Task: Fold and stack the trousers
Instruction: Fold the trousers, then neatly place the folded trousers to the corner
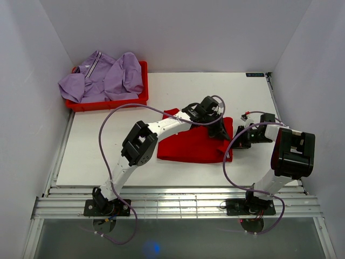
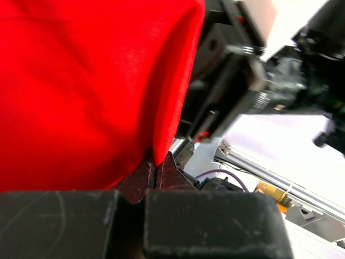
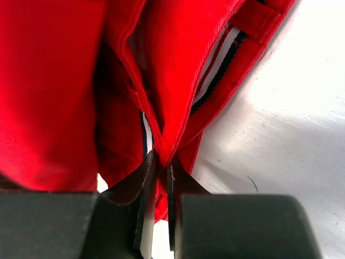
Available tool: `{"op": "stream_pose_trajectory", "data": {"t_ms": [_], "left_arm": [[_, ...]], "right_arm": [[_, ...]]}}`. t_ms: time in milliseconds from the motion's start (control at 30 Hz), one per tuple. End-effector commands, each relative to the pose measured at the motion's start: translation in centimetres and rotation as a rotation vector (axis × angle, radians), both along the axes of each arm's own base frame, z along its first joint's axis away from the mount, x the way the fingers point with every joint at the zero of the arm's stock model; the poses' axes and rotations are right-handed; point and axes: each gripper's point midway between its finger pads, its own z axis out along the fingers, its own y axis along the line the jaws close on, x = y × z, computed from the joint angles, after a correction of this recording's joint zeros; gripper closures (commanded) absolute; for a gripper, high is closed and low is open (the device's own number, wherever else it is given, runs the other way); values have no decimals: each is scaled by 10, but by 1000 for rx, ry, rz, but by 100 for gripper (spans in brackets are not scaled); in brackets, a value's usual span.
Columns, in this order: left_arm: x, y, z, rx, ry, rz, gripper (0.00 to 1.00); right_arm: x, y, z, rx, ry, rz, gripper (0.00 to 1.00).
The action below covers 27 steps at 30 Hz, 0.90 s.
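Red trousers [image 1: 191, 144] lie folded on the white table, right of centre. My left gripper [image 1: 220, 129] reaches over them to their right edge and is shut on a fold of the red cloth [image 2: 108, 97]; its jaws pinch the cloth's lower edge in the left wrist view. My right gripper [image 1: 240, 141] sits just right of the trousers, shut on their edge. The right wrist view shows the waistband [image 3: 232, 59] with striped lining and red fabric clamped between the fingertips [image 3: 159, 162].
A red bin [image 1: 108, 100] at the back left holds purple trousers [image 1: 102, 75]. White walls enclose the table [image 1: 97, 156] on three sides. A metal rail [image 1: 172, 202] runs along the near edge by the arm bases.
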Motion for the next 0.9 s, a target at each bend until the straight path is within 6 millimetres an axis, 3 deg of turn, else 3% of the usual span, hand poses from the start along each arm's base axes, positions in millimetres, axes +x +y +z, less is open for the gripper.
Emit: {"op": "stream_pose_trajectory", "data": {"t_ms": [0,67,167,267,300,367,400,500,567,600,667,700,733,767,800,867], "left_arm": [[0,-16,24,-77,-35,-12,100],[0,-16,20,-72,-32,-6,94],[5,-16,15,-67,-39,5,75],[14,-13,23,-84,-73,13,47],[17,-11,26,-87,-84,14,32],[29,6,35,-83,-135,19,29],[33,14,37,-74,-153,21,26],[59,67,45,-40,-211,67,23],[66,95,52,-38,-280,51,21],[72,122,61,-38,-306,73,21],[71,145,75,-76,-366,39,15],[73,170,83,-82,-427,30,12],[71,179,90,-112,-465,5,8],[52,184,102,-215,-459,-96,7],[48,202,104,-261,-491,-127,7],[30,213,109,-356,-461,-202,6]], "right_arm": [[-4,12,12,52,-17,21,92],[-4,13,13,54,-16,20,92],[-4,12,13,48,-15,20,92],[-2,9,15,29,-14,32,91],[-5,8,16,28,3,39,87],[5,-2,23,1,-25,33,82],[9,-6,26,-13,-35,28,71],[22,-32,39,-127,-75,15,48],[23,-54,45,-232,-84,9,39],[32,-64,55,-282,-122,9,32],[34,-79,70,-366,-166,29,30],[43,-83,88,-389,-223,30,27],[40,-75,99,-347,-234,56,26],[41,-69,111,-316,-266,79,25],[48,-63,133,-282,-331,105,24],[41,-32,154,-136,-347,169,24]]}}
